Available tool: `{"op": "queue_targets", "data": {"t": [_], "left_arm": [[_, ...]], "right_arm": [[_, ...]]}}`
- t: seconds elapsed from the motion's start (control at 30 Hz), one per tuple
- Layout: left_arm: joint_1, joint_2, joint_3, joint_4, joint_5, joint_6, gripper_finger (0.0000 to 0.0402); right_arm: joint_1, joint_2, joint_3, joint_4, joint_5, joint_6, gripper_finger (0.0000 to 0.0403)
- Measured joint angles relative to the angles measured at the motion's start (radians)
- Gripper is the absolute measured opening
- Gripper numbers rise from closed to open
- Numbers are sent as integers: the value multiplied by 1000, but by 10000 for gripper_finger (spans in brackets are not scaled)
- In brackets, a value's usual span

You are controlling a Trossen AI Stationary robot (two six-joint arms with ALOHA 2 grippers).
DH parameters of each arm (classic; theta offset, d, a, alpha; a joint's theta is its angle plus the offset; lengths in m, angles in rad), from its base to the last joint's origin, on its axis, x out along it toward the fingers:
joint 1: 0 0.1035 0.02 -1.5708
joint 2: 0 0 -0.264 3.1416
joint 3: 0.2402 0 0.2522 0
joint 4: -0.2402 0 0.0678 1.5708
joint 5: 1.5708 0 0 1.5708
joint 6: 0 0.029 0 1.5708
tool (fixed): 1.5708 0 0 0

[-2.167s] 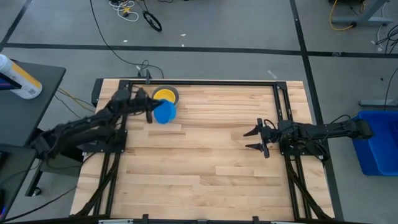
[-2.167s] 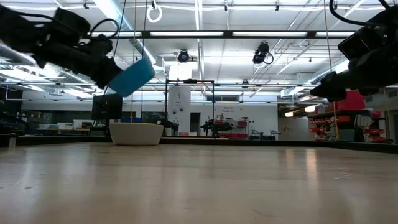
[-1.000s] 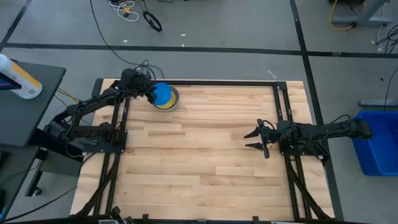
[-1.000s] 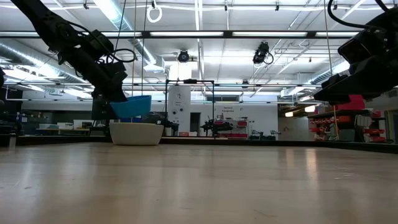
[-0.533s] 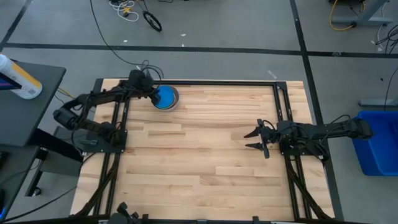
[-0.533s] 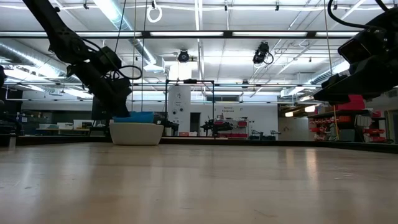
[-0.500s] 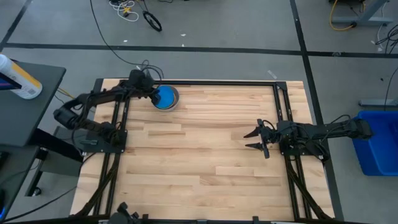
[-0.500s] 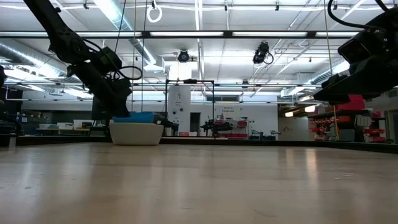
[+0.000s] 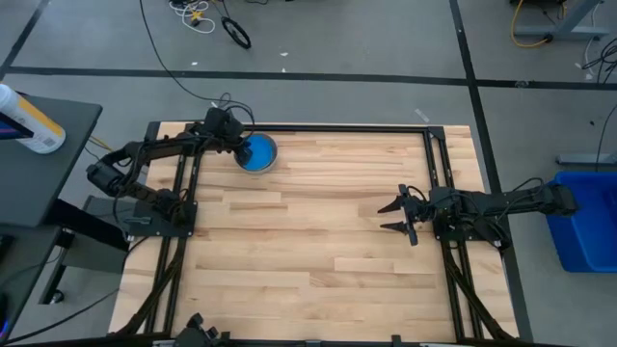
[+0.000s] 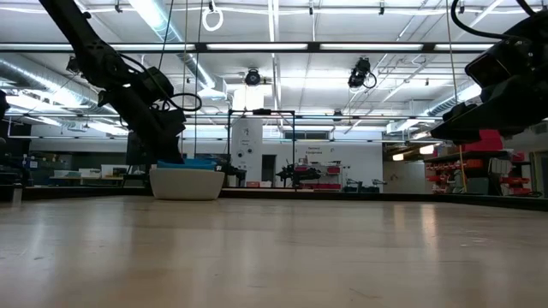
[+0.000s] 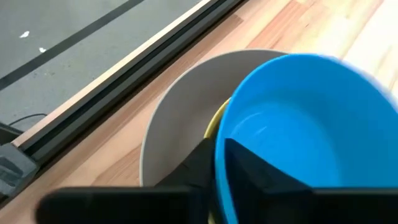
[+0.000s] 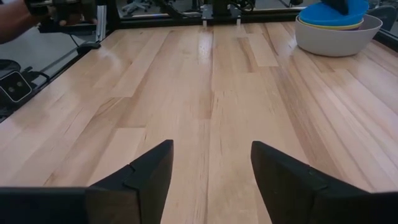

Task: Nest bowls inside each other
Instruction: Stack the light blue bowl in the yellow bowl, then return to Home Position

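The light blue bowl (image 9: 258, 152) sits in a yellow bowl (image 11: 217, 119), which sits in the grey bowl (image 11: 166, 140). The stack stands at the table's far left; in the low view only the blue rim (image 10: 195, 162) shows above the grey wall (image 10: 187, 183). My left gripper (image 9: 237, 148) is at the stack's left side, starting to open on the blue bowl's rim. My right gripper (image 9: 393, 217) hovers open over the table's right middle, holding nothing. My left gripper is letting go of the light blue bowl's rim (image 11: 219, 163) on the stack's left side, one finger (image 11: 252, 171) inside the bowl and one (image 11: 198, 167) outside it. The fingers slant down from the table's left. The bowl rests in the yellow bowl, about level.
A black frame rail (image 11: 124, 68) runs along the table's far edge just behind the stack. Bare wood (image 12: 211, 81) stretches between the stack and my right gripper. A blue bin (image 9: 583, 217) stands off the table's right side.
My left gripper has gone down with the light blue bowl. The bowl hung just above the grey bowl a second ago; now it has sunk into the stack, covering the yellow bowl, with only its rim above the grey wall.
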Motion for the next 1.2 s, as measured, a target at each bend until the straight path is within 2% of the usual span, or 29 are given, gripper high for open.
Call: {"op": "queue_targets", "data": {"t": [0.37, 0.57, 0.83, 1.07, 1.2], "left_arm": [[0, 0, 0, 0, -22, -9, 204], [0, 0, 0, 15, -26, -12, 263], [-1, -10, 0, 45, 82, -26, 296], [-1, -43, 0, 53, 72, -27, 300], [-1, -77, 0, 66, 14, -40, 300]], "right_arm": [[0, 0, 0, 0, 0, 0, 245], [0, 0, 0, 0, 0, 0, 256], [0, 0, 0, 0, 0, 0, 267], [0, 1, 0, 0, 0, 10, 274], [0, 1, 0, 0, 0, 10, 274]]}}
